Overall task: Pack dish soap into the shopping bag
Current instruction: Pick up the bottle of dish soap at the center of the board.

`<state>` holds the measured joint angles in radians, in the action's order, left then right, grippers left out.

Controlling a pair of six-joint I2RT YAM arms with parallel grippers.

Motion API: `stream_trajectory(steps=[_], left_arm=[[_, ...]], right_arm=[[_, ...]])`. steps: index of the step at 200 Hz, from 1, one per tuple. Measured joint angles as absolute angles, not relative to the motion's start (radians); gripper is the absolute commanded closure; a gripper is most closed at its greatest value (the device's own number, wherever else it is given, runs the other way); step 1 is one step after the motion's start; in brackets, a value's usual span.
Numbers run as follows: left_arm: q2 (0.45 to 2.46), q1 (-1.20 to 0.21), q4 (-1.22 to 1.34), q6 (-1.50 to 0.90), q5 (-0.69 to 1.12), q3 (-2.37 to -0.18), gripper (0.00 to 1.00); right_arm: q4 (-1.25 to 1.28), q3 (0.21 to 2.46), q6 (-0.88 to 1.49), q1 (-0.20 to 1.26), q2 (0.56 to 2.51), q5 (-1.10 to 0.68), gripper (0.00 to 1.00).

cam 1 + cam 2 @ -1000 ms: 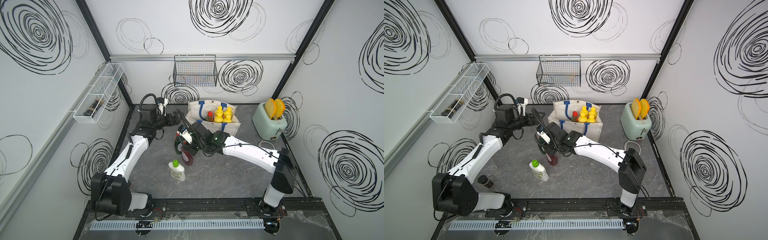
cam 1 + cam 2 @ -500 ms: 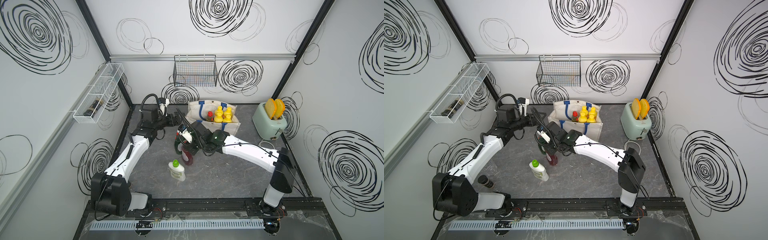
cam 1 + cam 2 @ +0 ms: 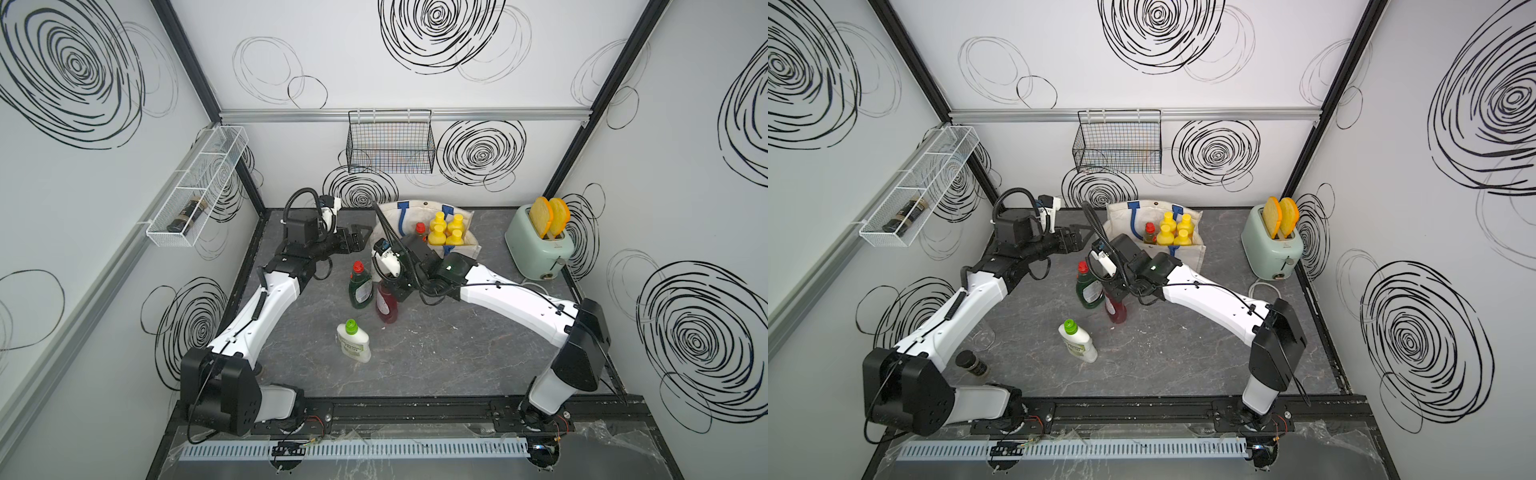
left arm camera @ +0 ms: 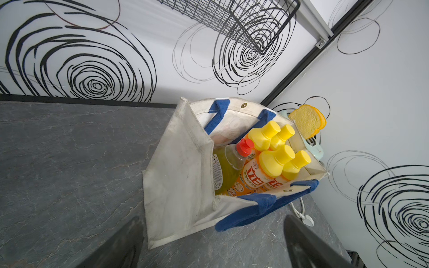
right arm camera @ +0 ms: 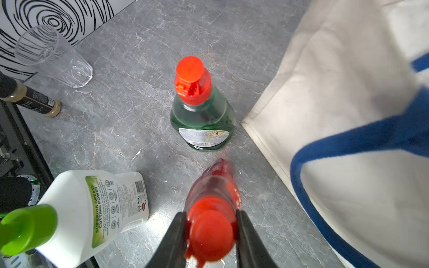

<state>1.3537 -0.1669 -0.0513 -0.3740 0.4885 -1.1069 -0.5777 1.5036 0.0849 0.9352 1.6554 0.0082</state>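
Shopping bag [image 4: 178,174] at back of surface [image 3: 436,353]: five bottles in. Right claw [image 5: 210,222] clamped on red bottle [image 3: 386,307] at the cap, shifted slightly bagward over the last second, so transfer's probably starting. Left claw [image 3: 356,242] gaping, empty. Green bottle [image 3: 360,286], white bottle [image 3: 354,343] still out.

Printed on white bottle [image 5: 92,204]: "SUPERIOR GREASE CUTTING POWER", upright along a green strip. On green bottle [image 5: 202,116] label, an exclamation-mark hazard diamond. On orange bottles [image 4: 254,178], red Chinese characters; smaller print unreadable.
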Motion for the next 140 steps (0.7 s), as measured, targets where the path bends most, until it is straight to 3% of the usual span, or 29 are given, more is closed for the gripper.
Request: stream_trajectory(steps=[69, 140], left_arm=[[1.350, -0.194, -0.057, -0.362, 0.481, -1.107, 0.04], [1.346, -0.217, -0.063, -0.350, 0.470, -1.107, 0.04]], right_arm=[[-0.635, 1.551, 0.069, 0.879, 1.606, 0.007, 1.00], [-0.763, 1.828, 0.044, 0.815, 1.612, 0.007, 1.00]])
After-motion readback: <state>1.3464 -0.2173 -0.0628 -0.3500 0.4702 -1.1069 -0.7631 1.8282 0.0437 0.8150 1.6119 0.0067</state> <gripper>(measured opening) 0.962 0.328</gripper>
